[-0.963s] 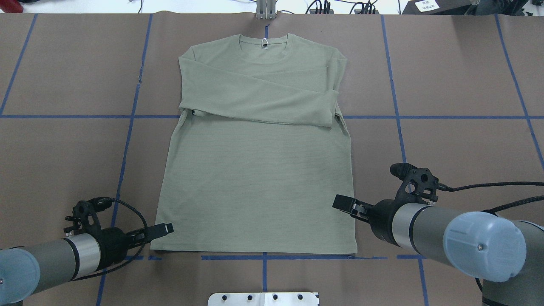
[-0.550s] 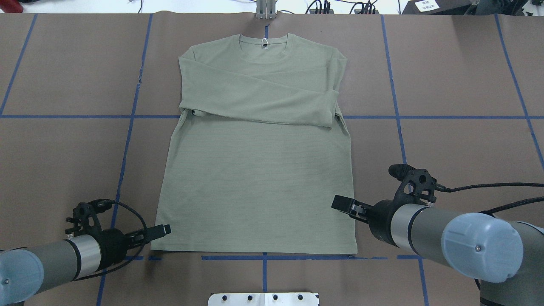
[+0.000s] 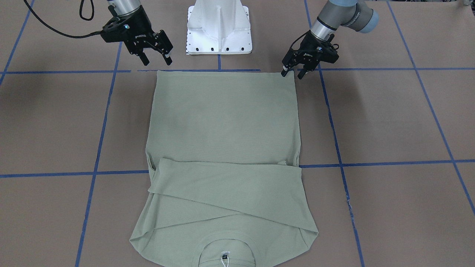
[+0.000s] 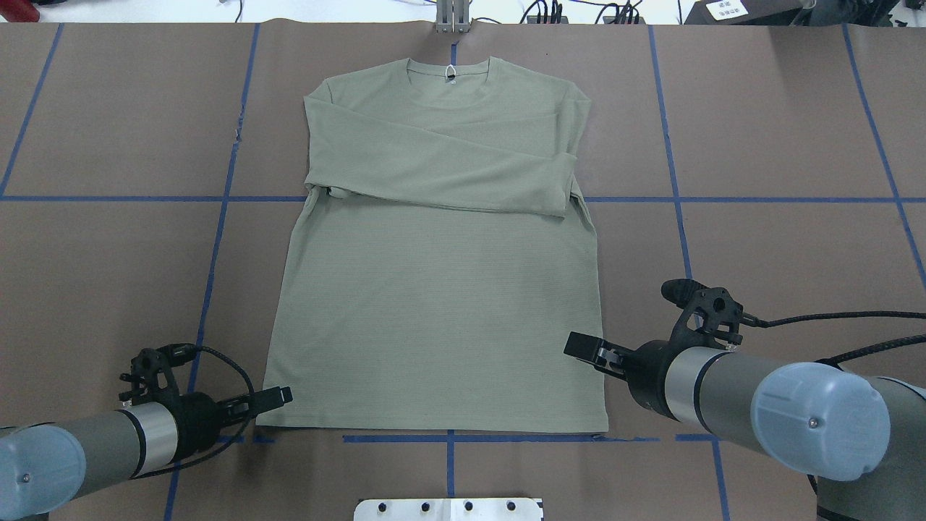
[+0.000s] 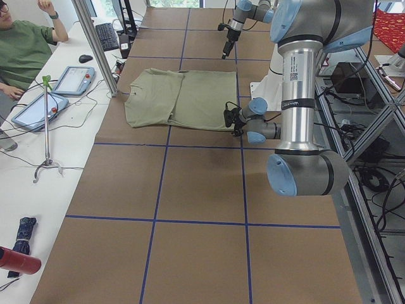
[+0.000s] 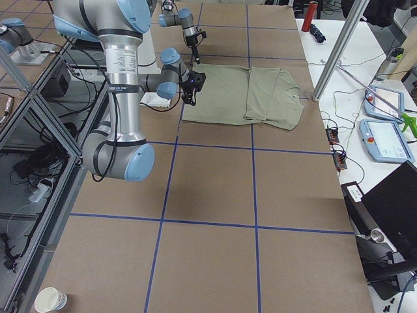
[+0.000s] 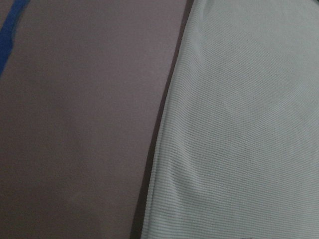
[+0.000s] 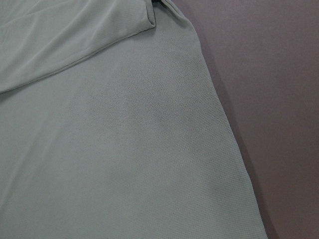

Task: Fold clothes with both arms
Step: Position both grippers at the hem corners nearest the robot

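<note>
We count one pale sage-green knit long-sleeved shirt (image 4: 441,304), flat on the brown, blue-taped tabletop (image 4: 781,145) with both sleeves crossed over its chest, and two silver-grey tubular arms. On the left arm (image 4: 87,441) the jaws stand released at one hem corner. On the right arm (image 4: 723,394) they are released near the other.

1. Left wrist view: the shirt (image 7: 239,124) spills off three edges just ahead of the left gripper (image 3: 292,75), whose fingers are out of shot.
2. Right wrist view: ahead of the right gripper (image 3: 157,62), the folded sleeve (image 8: 75,35) is clipped at top-left.
3. Front view: the collar (image 3: 227,252), farthest from both grippers, is sliced by the bottom edge.
4. The hang tag (image 4: 450,73): too small to read.
</note>
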